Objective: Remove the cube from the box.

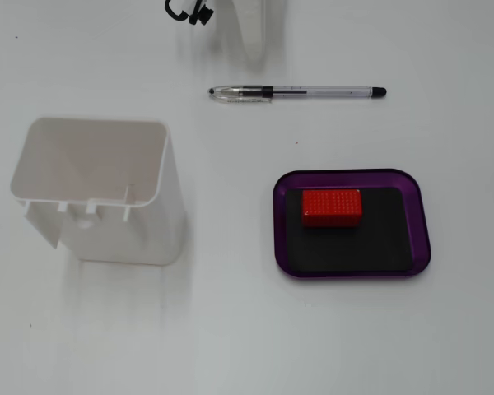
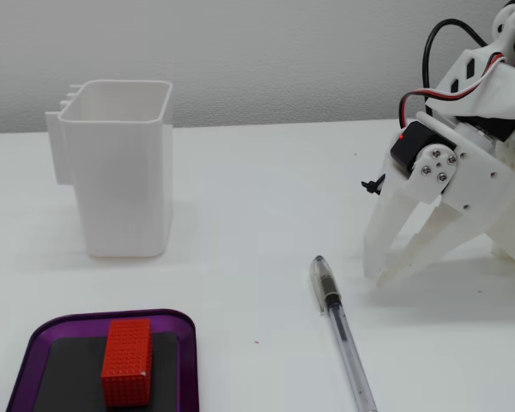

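The red cube (image 1: 332, 207) lies in the upper left part of the purple box (image 1: 421, 239), on its black bottom. In the other fixed view the cube (image 2: 126, 360) stands in the box (image 2: 191, 365) at the lower left. My white gripper (image 2: 380, 279) rests tip-down on the table at the right, far from the box. Its fingers meet at the tips and hold nothing. In the view from above, only the gripper's tip (image 1: 253, 51) shows at the top edge, beyond the pen.
A clear ballpoint pen (image 1: 296, 93) lies between the gripper and the box; it also shows beside the gripper (image 2: 343, 343). A tall white open container (image 1: 99, 193) stands left of the box, and at the back left (image 2: 124, 172) in the side view.
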Available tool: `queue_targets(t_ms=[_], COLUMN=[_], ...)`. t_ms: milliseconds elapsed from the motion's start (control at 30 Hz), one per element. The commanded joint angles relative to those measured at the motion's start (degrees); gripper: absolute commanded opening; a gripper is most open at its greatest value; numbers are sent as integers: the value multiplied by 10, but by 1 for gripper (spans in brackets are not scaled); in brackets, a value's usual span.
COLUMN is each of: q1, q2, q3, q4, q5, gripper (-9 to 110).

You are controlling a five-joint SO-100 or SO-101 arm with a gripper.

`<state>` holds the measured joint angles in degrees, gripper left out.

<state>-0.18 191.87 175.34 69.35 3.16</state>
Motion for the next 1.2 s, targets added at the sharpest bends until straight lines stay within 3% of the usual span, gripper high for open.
queue_targets(t_ms=[0,500,633,700,867,1167], q1=[-6,3,3,3,3,-12], q2=[24,14,9,-25,-265,-799], q3=[3,-40,-114,-159,-314,-741], q4=[-10,-27,-33,-33,-33,14], q5=[-40,-47,-156,-163,-134,-73], gripper=[0,0,2,5,10,13])
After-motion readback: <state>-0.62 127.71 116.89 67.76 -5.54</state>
